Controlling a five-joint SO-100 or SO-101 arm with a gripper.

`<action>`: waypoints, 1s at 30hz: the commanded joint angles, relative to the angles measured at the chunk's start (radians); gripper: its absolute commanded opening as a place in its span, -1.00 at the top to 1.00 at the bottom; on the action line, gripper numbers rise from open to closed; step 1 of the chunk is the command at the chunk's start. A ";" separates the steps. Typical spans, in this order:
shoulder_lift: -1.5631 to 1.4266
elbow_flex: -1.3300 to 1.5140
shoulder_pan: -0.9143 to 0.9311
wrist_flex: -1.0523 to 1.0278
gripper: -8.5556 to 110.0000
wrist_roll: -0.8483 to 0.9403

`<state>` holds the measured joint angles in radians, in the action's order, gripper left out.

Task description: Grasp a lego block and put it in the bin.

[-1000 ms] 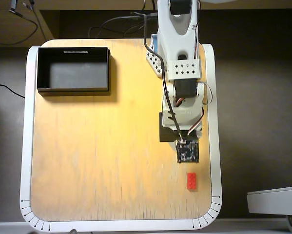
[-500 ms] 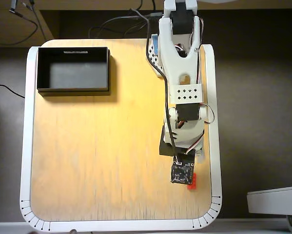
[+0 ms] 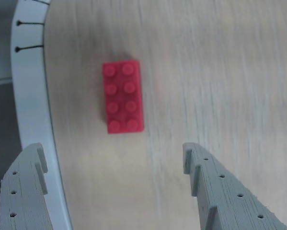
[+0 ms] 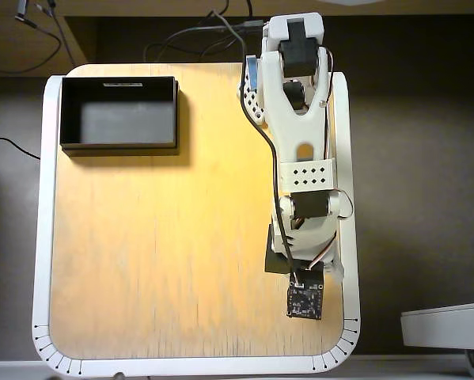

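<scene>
Around the lego block (image 3: 123, 96) bare wood is seen on every side in the wrist view, though the table's white rim (image 3: 32, 96) lies near on the left. Open space is left between the fingers of the gripper (image 3: 115, 160), wider than the brick. In the overhead view, the table (image 4: 157, 253) is unobstructed between arm and bin (image 4: 119, 112). The brick is probably hidden under the wrist there.

We find no words, brand names or numbers we can read in either view. The only signs are short black tick marks on the white rim of the worktop (image 4: 195, 366), at its 5 and 7 o'clock corners.
</scene>
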<state>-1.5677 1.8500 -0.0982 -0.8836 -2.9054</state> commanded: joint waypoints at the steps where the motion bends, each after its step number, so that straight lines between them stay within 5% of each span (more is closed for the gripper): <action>1: 0.025 -0.143 -0.023 0.067 0.36 -0.002; 30: 0.265 -0.244 -0.038 0.155 0.36 0.006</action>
<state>-1.2824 1.7365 -0.1212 -0.7547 -2.8900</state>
